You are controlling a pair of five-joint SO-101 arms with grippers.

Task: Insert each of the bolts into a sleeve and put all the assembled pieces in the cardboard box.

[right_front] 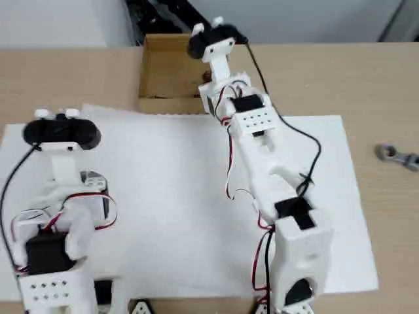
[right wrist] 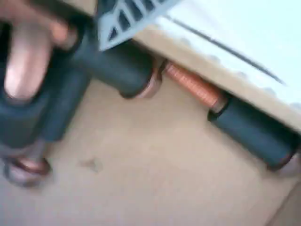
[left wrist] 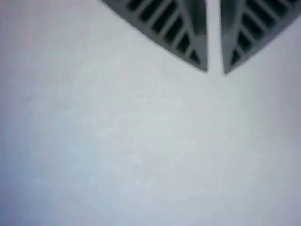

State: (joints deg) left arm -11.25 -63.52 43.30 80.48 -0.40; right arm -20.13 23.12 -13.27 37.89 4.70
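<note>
Blurred bolts [right wrist: 193,87] in sleeves [right wrist: 254,132] lie in the cardboard box [right_front: 157,72]; from above, the right arm [right_front: 262,144] hides them. Right claw [right wrist: 115,26] grip: cannot tell. Left claw [left wrist: 216,70] nearly pressed together, empty

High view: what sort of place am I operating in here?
Probably a lab or workshop bench set up for robot assembly practice: a wooden table under a white sheet, a cardboard box at the sheet's far edge, and a metal tool lying off the sheet.
</note>
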